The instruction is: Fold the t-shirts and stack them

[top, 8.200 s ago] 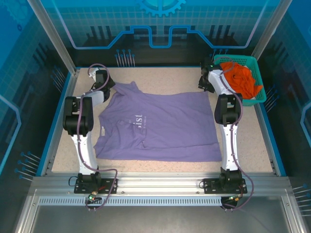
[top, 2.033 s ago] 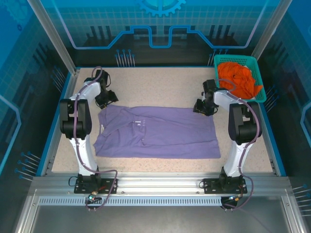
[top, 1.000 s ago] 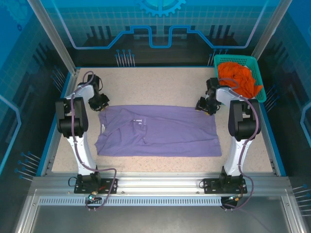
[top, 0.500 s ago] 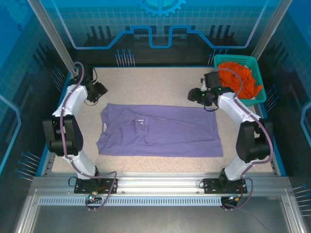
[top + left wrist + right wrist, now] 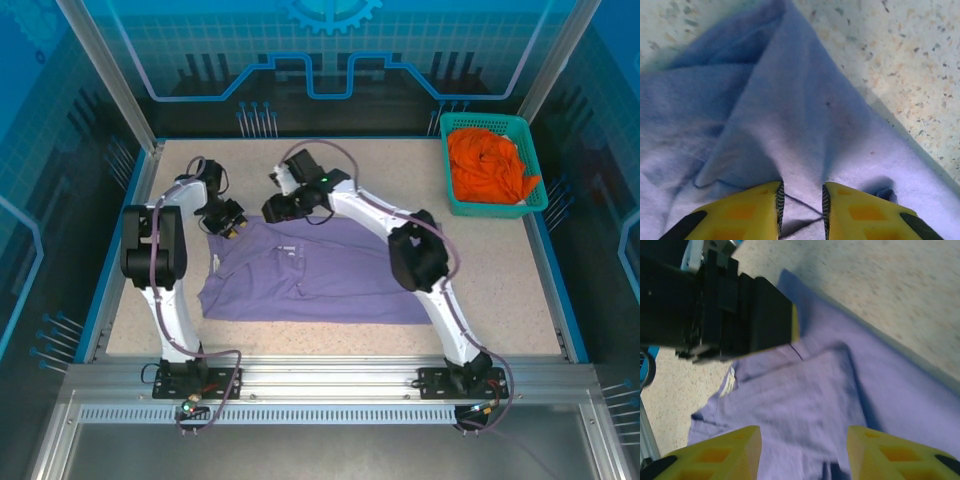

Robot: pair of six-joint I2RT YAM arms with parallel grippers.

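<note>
L gripper (image 5: 801, 212): yellow fingers nearly together, w/ purple cloth lying beneath the narrow gap. I read that as no grip yet on the lavender t-shirt (image 5: 330, 275), at its far-left corner by the sleeve. R gripper (image 5: 802, 455): fingers well apart, nothing held, hovering just above the same shirt's far edge. Its arm reaches across the table (image 5: 400, 170), so it sits near the L one (whose black body shows in the right wrist view).

The lavender shirt lies flat mid-table as a wide band, prob. folded once lengthwise.

Handling: light, limp knit, no stiffness. It'll sag and drag wherever it isn't held, and a one-point lift will bunch it. Best to take corners or edge hems, two points at once, pinching through all layers so the fold doesn't slide apart. Not fragile or slippery.

Count:
- t-shirts: 2. One is lavender, on the table. One is the orange t-shirt (image 5: 490, 165), crumpled in the basket (image 5: 500, 208) at the far-right corner, well apart.
- baskets: 1
- grippers: 2
</note>
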